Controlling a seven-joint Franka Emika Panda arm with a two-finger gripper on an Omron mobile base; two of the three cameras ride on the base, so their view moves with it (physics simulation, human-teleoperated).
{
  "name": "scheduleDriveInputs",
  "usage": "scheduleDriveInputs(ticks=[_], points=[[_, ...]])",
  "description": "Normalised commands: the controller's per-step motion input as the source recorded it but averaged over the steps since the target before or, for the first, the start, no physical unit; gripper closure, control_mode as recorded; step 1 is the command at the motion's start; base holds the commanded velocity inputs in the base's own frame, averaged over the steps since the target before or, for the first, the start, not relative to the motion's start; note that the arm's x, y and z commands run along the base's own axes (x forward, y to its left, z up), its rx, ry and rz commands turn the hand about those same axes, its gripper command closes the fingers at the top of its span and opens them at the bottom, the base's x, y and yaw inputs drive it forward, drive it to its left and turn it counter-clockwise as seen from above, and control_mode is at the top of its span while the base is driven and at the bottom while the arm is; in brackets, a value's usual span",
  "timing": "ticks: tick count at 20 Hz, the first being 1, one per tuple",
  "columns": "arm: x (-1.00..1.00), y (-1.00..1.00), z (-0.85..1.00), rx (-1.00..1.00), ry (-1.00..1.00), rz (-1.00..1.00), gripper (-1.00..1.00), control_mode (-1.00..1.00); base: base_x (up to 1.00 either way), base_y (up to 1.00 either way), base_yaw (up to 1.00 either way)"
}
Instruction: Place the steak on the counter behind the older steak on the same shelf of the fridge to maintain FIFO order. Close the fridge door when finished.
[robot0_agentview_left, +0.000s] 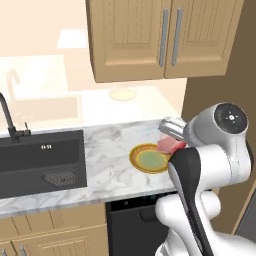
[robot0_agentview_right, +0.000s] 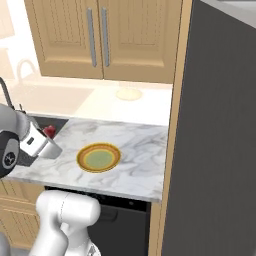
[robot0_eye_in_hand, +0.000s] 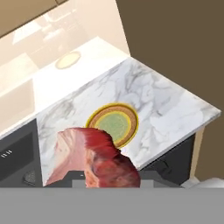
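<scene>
My gripper (robot0_agentview_left: 169, 144) is shut on the steak (robot0_eye_in_hand: 94, 159), a pink and red slab of raw meat. It hangs in the air above the white marbled counter (robot0_agentview_left: 110, 160), over the right rim of a yellow plate (robot0_agentview_left: 149, 158). In the right base view the gripper (robot0_agentview_right: 49, 134) is at the far left, with a bit of the steak (robot0_agentview_right: 49, 131) showing red. The meat covers the fingertips in the hand view. The fridge (robot0_agentview_right: 220, 150) rises as a tall dark grey panel right of the counter. Its inside, the shelf and the older steak are hidden.
The yellow plate (robot0_agentview_right: 98, 157) with a green centre lies bare on the counter. A black sink (robot0_agentview_left: 40, 160) with a dark tap (robot0_agentview_left: 7, 117) is to the left. Tan wall cupboards (robot0_agentview_left: 160, 35) hang above. A pale round reflection of the plate shows in the shiny backsplash.
</scene>
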Motion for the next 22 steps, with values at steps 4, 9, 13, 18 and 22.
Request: scheduleDriveInputs(ticks=[4, 9, 13, 18, 22], points=[[0.00, 0.00, 0.00, 0.00, 0.00, 0.00, 1.00, 1.00, -0.58, 0.19, 0.00], [0.00, 0.00, 0.00, 0.00, 0.00, 0.00, 1.00, 1.00, -0.32, 0.55, -0.12], [0.00, 0.00, 0.00, 0.00, 0.00, 0.00, 1.00, 1.00, -0.37, 0.28, -0.47], [0.00, 0.00, 0.00, 0.00, 0.00, 0.00, 1.00, 1.00, -0.36, 0.20, -0.75], [0.00, 0.00, 0.00, 0.00, 0.00, 0.00, 1.00, 1.00, -0.36, 0.13, -0.82]])
